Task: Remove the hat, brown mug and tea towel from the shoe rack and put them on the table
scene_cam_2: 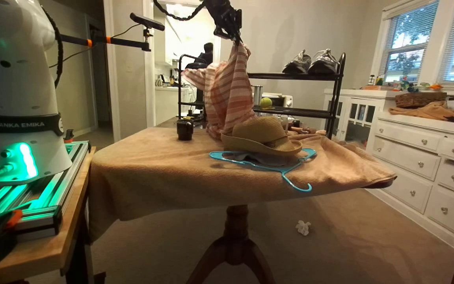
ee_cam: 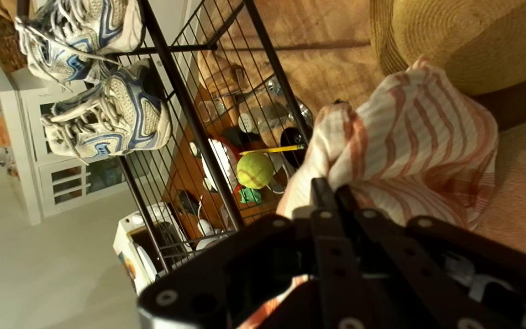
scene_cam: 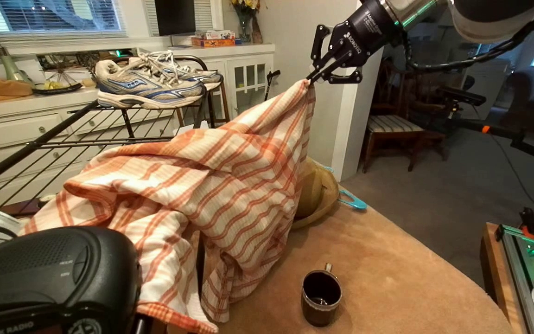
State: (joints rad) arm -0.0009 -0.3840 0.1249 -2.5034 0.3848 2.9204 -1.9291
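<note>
"Okay, exterior view, what's nearest?"

"Black radio (scene_cam: 54, 278), blocking the low end of the tea towel (scene_cam: 193, 185). Next, brown mug (scene_cam: 321, 301), upright on the table (scene_cam: 410, 260), handle on its far side."

"And the towel?"

"Corner pinched tight in the gripper (scene_cam: 311, 80). Long axis slants down-left from there, rest draped over the shoe rack (scene_cam: 33, 145), covering part of it."

"Beyond?"

"The hat (scene_cam: 319, 195), crown up, on the table, partly hidden by the towel; blue hanger (scene_cam: 360, 205) at its brim. Then shoes (scene_cam: 151, 88) on the rack's top, white cabinet (scene_cam: 248, 69) behind."
</note>
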